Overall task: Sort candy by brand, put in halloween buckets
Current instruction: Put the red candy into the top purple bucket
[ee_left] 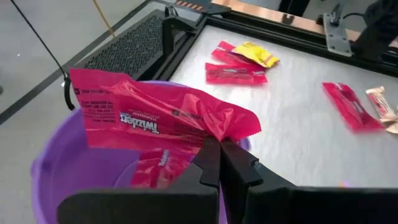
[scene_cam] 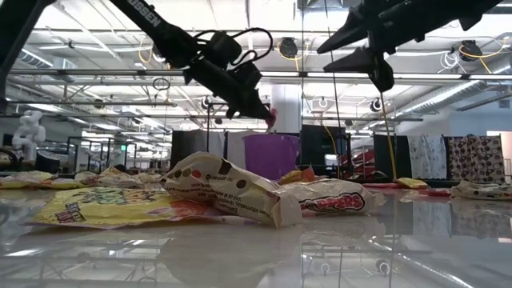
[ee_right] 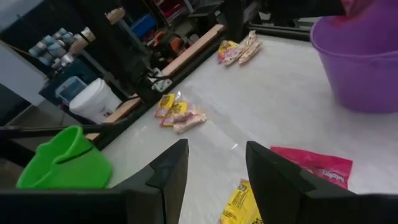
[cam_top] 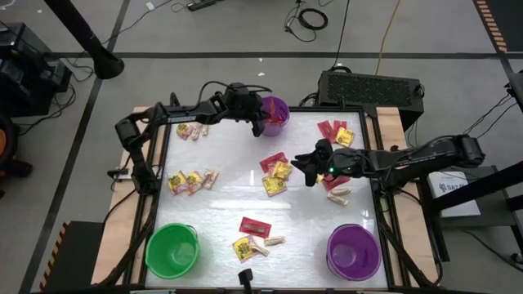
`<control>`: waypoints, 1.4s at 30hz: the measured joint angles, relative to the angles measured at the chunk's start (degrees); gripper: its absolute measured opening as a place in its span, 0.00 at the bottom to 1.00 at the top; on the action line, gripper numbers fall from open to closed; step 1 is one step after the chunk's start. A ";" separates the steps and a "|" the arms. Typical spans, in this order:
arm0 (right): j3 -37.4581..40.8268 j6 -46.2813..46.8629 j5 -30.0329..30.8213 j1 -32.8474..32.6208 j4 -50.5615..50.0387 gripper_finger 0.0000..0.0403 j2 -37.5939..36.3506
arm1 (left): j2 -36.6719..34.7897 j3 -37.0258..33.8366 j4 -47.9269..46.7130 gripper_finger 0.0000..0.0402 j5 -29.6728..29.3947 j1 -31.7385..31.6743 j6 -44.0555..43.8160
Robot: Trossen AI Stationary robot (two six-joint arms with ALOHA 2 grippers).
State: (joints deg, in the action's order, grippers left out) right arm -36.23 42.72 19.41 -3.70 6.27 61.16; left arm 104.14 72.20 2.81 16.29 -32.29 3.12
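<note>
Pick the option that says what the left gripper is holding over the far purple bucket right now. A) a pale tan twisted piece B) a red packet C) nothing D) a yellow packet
B: in the left wrist view the left gripper is shut on a red packet, held just above the open purple bucket, where another red packet already lies.

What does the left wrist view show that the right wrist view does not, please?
Only the left wrist view: the left gripper, fingers shut on a red packet over the far purple bucket, with another red packet inside. Only the right wrist view: the right gripper, fingers open, and the green bucket. Both: that far purple bucket and the white table.
</note>
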 joint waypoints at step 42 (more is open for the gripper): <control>0.00 4.55 -7.84 -0.59 -30.00 0.38 -20.24 | 0.67 11.50 -10.85 0.36 7.98 11.08 -7.27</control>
State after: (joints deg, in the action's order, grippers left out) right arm -36.23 47.27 11.57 -4.29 -23.73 40.91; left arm 104.81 83.70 -8.04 24.28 -21.21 -4.15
